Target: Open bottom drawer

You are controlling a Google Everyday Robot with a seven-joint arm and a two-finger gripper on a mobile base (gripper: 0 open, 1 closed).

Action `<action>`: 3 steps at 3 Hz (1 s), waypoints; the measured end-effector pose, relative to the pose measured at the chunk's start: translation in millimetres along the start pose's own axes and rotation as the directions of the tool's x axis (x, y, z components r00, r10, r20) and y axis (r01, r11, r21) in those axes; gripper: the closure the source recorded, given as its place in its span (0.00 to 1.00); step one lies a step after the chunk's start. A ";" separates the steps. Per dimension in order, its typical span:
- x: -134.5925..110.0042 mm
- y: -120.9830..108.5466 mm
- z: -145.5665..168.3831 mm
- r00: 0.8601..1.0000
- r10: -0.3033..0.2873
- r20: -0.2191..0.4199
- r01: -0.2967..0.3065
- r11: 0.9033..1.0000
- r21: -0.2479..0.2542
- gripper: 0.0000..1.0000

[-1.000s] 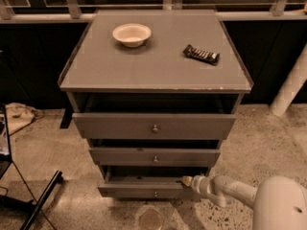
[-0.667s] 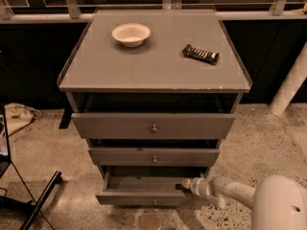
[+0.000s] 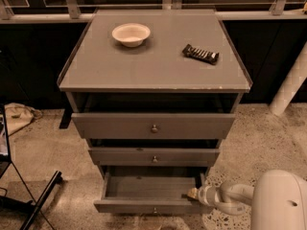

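1. Speckled stone floor (image 3: 268,138) runs under a grey desk (image 3: 153,68) set against a dark, railed background. A pale bowl (image 3: 131,34) and a dark wrapped bar (image 3: 200,54) lie well apart on its top.
2. We count three drawers in its front. The top drawer (image 3: 120,126) and the middle drawer (image 3: 120,156) each stand slightly out. The bottom drawer (image 3: 144,188) is the lowest, drawn out far enough that its plain grey inside shows, and its small knob (image 3: 154,210) sits mid-front.
3. We find the tool (image 3: 191,194) at the right end of that drawer as viewed, just behind the front panel near the corner. Its arm (image 3: 230,198) reaches in from the lower right of the view. The tool is together, but whether it is clamped on the panel, we cannot tell.
4. The drawer's long axis runs side to side across the view, and it slides out toward us. The tool is at one end of the front rather than at the knob, which lies to its left as viewed and a little nearer us. We judge that any further pull acts off-centre, so it should go straight out along the slide or the drawer may skew.
5. We judge the opening to be mostly done.
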State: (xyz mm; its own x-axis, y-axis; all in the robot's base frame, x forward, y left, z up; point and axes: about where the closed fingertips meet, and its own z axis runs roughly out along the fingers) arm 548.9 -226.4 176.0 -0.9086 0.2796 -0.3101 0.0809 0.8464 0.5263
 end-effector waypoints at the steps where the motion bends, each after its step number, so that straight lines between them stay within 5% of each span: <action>1: -5.6 8.1 5.6 0.998 -0.064 -0.026 0.064 0.998 0.013 1.00; 2: -9.0 19.8 24.4 0.979 -0.178 -0.099 0.178 0.984 -0.010 1.00; 3: 9.2 29.4 39.5 0.943 -0.260 -0.207 0.250 0.965 -0.073 1.00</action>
State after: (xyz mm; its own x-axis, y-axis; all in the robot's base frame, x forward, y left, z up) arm 559.1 -181.1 157.4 -0.9629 -0.0506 -0.2652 -0.1794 0.8541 0.4883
